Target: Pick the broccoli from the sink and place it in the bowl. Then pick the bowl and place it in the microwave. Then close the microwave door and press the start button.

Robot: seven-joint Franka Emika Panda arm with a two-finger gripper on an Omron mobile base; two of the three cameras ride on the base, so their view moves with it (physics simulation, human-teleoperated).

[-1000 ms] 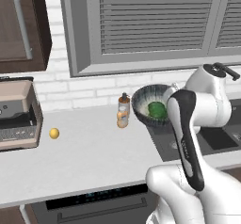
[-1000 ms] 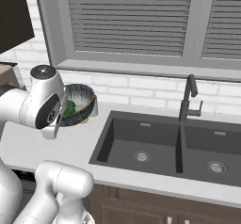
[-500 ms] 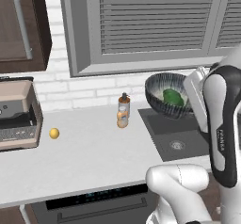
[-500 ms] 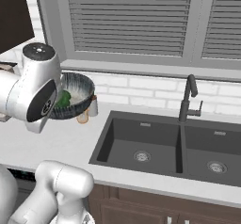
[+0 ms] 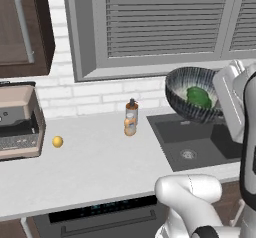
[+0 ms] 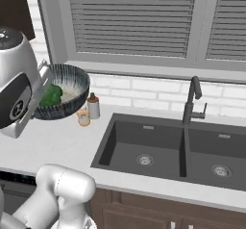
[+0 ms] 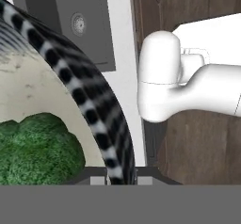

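white brick wall (image 5: 100, 94); grey window (image 6: 139, 23) with closed slat blinds, grey sill; pale grey counter (image 5: 95, 167); dark wood upper cabinet (image 5: 22, 27) at left with bar handle; dark wood lower cabinets (image 6: 153, 213) under counter; even, flat light

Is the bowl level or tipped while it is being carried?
Tipped. The bowl is held off the counter with its opening turned sideways, and the broccoli sits low in its hollow. The end effector grips its rim.
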